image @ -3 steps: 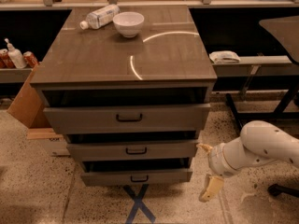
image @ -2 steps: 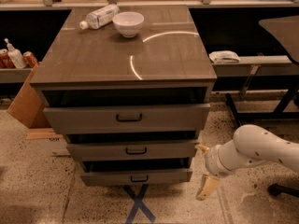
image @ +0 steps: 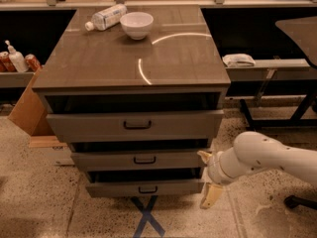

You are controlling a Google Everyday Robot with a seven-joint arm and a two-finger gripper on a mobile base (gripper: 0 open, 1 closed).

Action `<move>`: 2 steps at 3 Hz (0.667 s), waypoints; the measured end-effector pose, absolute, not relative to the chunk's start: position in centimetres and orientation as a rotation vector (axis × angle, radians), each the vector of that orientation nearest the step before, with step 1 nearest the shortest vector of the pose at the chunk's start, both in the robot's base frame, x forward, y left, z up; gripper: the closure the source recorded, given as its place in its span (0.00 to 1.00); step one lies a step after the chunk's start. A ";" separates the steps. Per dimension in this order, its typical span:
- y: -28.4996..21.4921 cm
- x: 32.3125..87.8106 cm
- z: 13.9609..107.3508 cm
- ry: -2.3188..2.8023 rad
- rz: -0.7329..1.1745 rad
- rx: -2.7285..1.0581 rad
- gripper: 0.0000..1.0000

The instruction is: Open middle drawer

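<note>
The middle drawer (image: 148, 160) is the low grey-brown front with a small dark bail handle (image: 144, 159), between the taller top drawer (image: 136, 125) and the lowest drawer (image: 146, 188). All three fronts stand slightly proud of the cabinet. My gripper (image: 207, 176) is on a white arm (image: 267, 158) coming in from the right. It is open, at the right end of the middle and lowest drawer fronts. One cream fingertip (image: 203, 155) is level with the middle drawer's right corner, and the other fingertip (image: 210, 196) hangs lower by the floor. It holds nothing.
A white bowl (image: 136, 24) and a lying plastic bottle (image: 106, 17) sit on the cabinet top (image: 124, 63). A cardboard box (image: 29, 108) leans at the left. A blue tape X (image: 147, 219) marks the floor in front. A shelf with a white cloth (image: 238, 60) and metal legs stand to the right.
My arm and gripper have moved left, closer to the right end of the drawer fronts. The drawers have not moved.
</note>
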State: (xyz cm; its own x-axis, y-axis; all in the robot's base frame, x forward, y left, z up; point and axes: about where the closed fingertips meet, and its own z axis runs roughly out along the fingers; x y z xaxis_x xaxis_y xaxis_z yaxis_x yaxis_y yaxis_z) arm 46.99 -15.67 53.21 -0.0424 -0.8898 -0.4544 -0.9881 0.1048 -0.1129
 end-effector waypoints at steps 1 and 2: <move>-13.1 48.6 52.1 1.913 0.262 -1.911 0.00; -11.5 49.8 50.8 1.877 0.245 -1.944 0.00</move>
State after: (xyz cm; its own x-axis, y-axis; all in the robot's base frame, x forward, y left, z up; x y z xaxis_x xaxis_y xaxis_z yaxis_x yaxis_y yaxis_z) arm 49.76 -11.48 50.79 0.0707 -0.9091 -0.4106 -0.9840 0.0040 -0.1783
